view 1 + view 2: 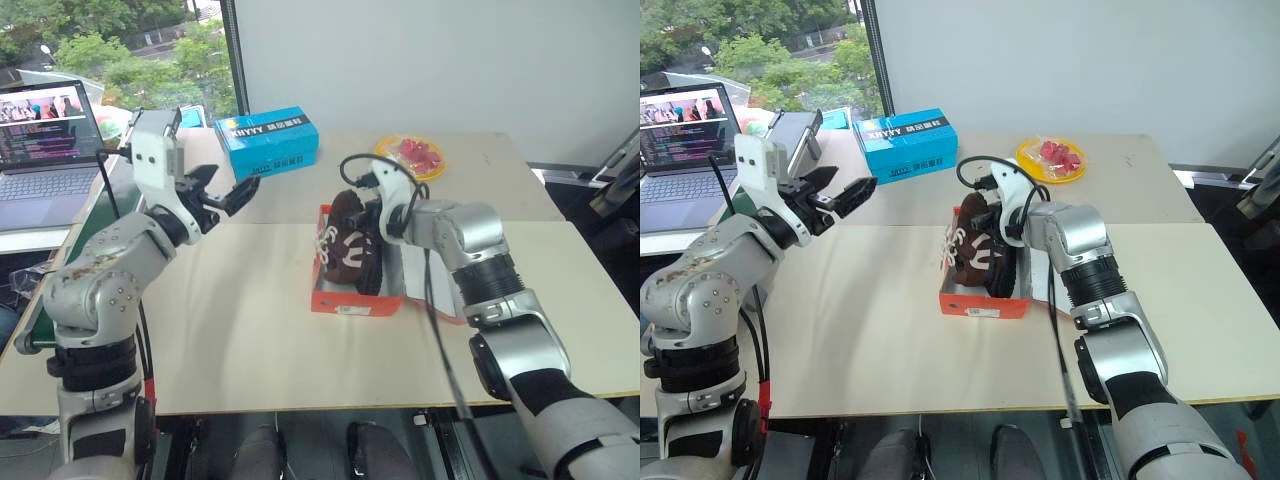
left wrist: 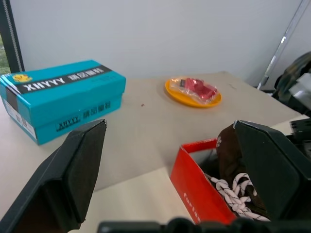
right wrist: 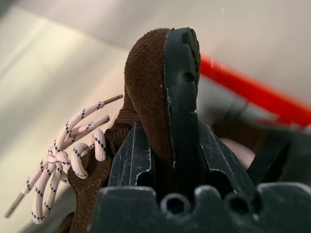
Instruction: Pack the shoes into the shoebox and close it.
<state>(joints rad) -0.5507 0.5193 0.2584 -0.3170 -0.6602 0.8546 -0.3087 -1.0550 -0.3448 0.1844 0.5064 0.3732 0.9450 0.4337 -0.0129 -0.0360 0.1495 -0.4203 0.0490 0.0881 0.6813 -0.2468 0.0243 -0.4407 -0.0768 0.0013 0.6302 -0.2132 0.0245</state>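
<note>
A: While the shoe hangs over the shoebox, what grips it?
B: I see my right gripper clenched on its toe end, another shoe boxed below. My left gripper gapes empty, near the blue box.

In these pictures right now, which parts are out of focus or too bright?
Right wrist view: the shoe is sharp, the shoebox behind blurred. Left wrist view: the left gripper fingers loom soft-edged. Left eye view: the window greenery is washed out.
</note>
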